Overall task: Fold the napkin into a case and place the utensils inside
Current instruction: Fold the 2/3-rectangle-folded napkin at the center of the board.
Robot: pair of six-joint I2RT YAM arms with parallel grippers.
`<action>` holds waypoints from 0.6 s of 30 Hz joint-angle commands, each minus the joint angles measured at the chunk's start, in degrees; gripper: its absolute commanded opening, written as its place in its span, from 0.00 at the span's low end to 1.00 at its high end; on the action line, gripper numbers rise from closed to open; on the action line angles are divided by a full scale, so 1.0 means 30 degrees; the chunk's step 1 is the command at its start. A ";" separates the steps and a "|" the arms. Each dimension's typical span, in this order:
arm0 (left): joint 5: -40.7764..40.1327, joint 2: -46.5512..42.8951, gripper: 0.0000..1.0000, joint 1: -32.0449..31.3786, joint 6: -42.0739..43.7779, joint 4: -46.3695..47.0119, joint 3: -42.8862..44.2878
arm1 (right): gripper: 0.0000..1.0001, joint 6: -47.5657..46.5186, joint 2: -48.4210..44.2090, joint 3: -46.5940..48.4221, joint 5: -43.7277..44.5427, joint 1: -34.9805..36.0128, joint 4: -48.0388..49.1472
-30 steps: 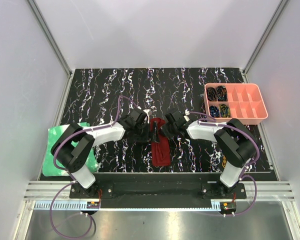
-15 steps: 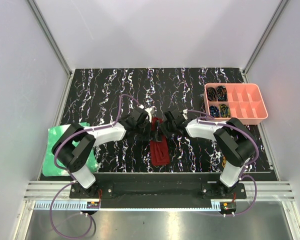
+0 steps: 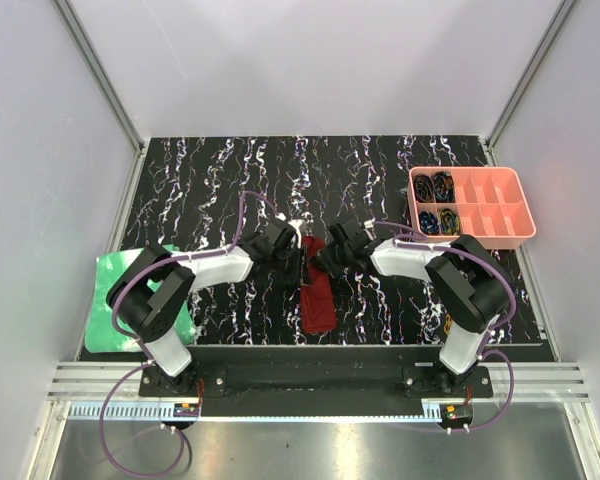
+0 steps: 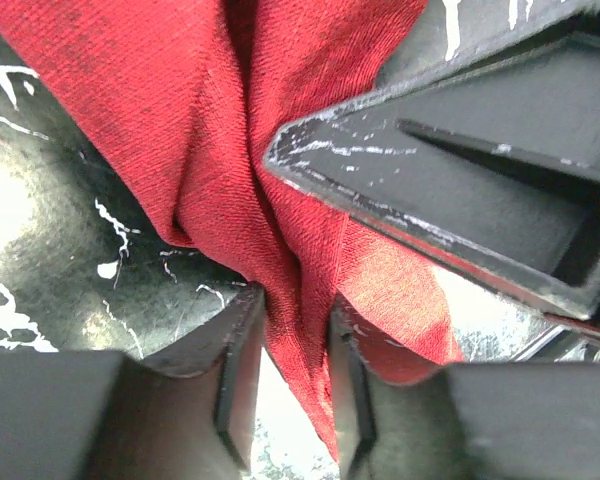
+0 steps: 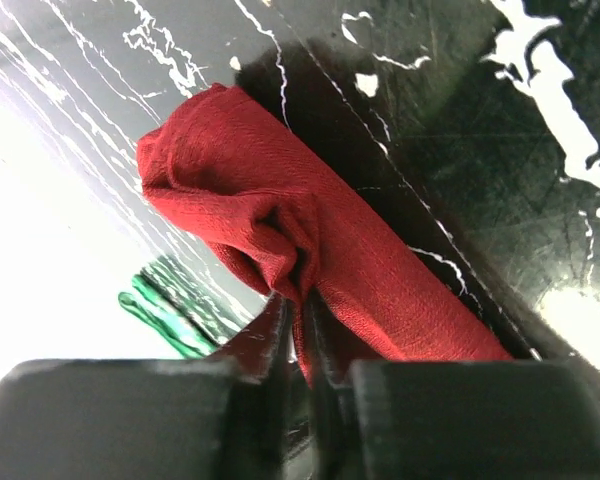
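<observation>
Left gripper (image 4: 296,340): pinching a fold of the napkin (image 4: 230,150) (cloth fills the gap)
Right gripper (image 5: 300,322): clamped on the napkin's bunched end
Napkin: narrow strip on the table (image 3: 230,180)

Colours: napkin (image 3: 317,295) dark red, plain; desk (image 3: 230,180) black with white marble veins; compartment tray (image 3: 525,232) salmon pink; crinkled sheet (image 3: 105,300) bright green.

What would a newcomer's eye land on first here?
The dark red napkin, folded into a narrow strip on the black marbled table just ahead of the arm bases. The left gripper and right gripper meet at its far end, each pinching a fold of cloth. Next, the pink tray far right and green sheet at the left edge.
</observation>
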 commanded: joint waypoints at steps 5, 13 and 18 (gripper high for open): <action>-0.0303 -0.0881 0.22 0.0167 0.0202 0.0570 -0.0881 | 0.52 -0.9025 -0.0834 -0.0187 -0.0304 -0.0358 0.0534; 0.0136 -0.0969 0.21 0.0167 -0.0208 0.0805 -0.1146 | 0.66 -1.2786 -0.2417 -0.0570 -0.1476 -0.1090 0.0300; 0.0342 -0.1174 0.21 0.0167 -0.0297 0.0717 -0.1088 | 0.67 -1.4076 -0.2301 -0.0044 -0.1712 -0.1384 0.0124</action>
